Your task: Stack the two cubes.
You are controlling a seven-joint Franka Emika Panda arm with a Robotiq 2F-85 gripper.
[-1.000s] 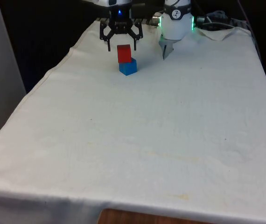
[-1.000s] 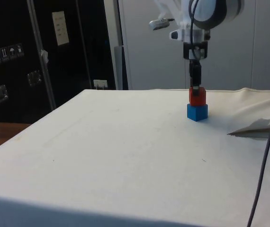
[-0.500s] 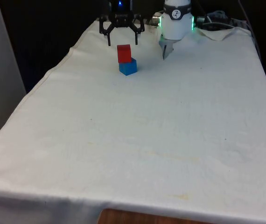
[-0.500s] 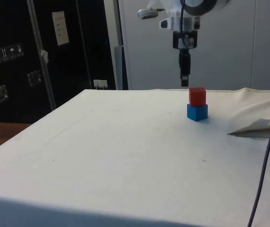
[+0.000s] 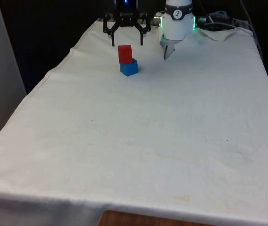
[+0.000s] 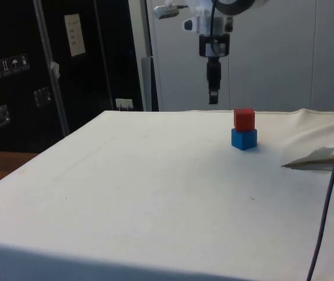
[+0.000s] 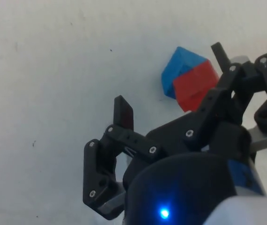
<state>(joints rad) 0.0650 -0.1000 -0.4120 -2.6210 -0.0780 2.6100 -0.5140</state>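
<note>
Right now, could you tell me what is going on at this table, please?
The red cube sits on the blue cube, so the stack is made. The end effector hangs open and empty above the cloth, touching neither cube. In the side view it is up and off to one side of the stack.

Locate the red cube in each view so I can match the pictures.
Front view: small red cube at the far end of the table, towards the front view's left.
Side view: red cube at right of centre.
Wrist view: red cube beyond the open fingers.
Shared landmark: the blue cube under it.
</note>
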